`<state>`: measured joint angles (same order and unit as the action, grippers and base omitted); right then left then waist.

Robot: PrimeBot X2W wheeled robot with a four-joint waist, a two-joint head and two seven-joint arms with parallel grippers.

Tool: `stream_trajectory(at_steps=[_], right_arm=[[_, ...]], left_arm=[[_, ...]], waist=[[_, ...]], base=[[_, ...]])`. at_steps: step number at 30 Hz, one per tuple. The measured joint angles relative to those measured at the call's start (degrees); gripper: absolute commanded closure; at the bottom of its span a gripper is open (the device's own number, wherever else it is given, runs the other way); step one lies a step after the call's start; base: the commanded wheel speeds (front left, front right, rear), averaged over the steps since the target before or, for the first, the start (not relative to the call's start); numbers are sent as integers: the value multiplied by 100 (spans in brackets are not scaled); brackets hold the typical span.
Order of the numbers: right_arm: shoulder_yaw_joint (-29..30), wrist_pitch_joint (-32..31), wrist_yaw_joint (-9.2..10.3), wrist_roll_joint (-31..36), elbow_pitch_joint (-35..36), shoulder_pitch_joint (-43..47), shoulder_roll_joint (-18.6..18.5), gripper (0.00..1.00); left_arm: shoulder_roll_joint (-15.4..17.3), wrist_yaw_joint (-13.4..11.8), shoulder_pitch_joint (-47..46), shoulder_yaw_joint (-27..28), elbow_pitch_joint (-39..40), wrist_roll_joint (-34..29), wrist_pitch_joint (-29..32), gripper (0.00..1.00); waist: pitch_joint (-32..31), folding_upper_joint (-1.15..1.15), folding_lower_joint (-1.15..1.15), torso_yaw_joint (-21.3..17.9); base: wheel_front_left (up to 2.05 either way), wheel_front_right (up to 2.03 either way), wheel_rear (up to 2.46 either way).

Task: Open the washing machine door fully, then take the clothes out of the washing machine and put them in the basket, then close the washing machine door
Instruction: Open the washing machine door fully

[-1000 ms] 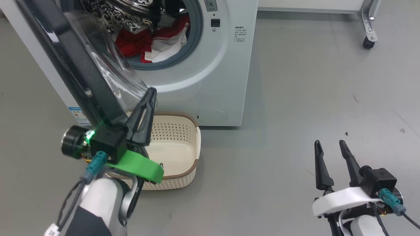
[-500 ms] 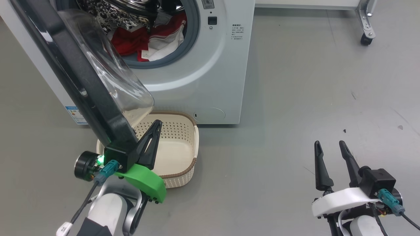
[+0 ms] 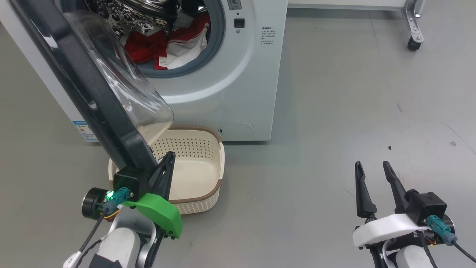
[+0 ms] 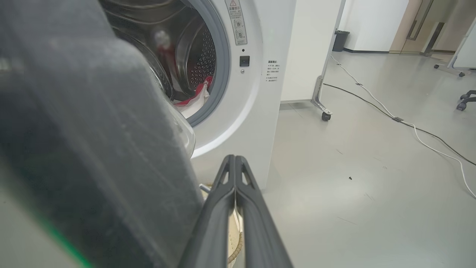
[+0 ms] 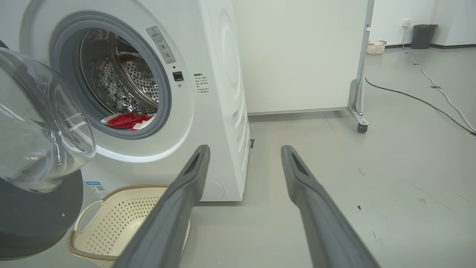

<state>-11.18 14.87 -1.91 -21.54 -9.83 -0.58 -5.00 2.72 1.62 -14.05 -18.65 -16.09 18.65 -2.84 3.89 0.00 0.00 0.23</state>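
door: the washing machine door [image 3: 70,74], a large round one with a wide glossy black ring around a clear bulging glass bowl [image 3: 130,96], stands swung out from the front. its lower end hangs over the left part of the basket. i judge it open but not yet fully back.
machine: the washing machine [image 3: 238,93], a big white front-loading box with a grey rubber gasket [image 3: 219,41] and a steel drum [image 3: 122,15], shows its round mouth to the right of the door, so a reach from that side looks unblocked.
clothes: the clothes [image 3: 148,46], soft red garments with white panels, lie inside the drum, heaped at the lower lip against the gasket. none is out.
basket: the basket [image 3: 193,145], small, cream, perforated plastic with a brown woven-look rim, sits empty on the grey floor [image 3: 316,111] just before the machine, likely so garments need only a short carry.
left gripper: the left gripper [image 3: 169,158] has its two dark fingers pressed together with nothing between them. it hangs just beside the door's bottom edge, above the basket. closed like this it suits nudging the door as a blunt bar. whether it touches the ring i cannot tell.
right gripper: the right gripper [image 3: 372,165] has its fingers spread wide and empty, low and well apart from the machine, seemingly kept out of the door's swing.
step: door-opening, early in the task.
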Motion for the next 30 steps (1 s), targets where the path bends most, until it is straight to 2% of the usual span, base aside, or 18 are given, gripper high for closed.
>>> stream_trajectory(at_steps=[21,30], right_arm=[[58,0,-79,46,-118,0,59,0],[165,0,-103,53,-142,6,73,0]], left_arm=[[-60,-46,-32,13,-257,52,-204,100],[-98,-51,-43,-9,-417,146,-327,100]], waist=[[-4,0,0,82],[-43,0,0,258]], base=[[0,0,0],[0,0,0]])
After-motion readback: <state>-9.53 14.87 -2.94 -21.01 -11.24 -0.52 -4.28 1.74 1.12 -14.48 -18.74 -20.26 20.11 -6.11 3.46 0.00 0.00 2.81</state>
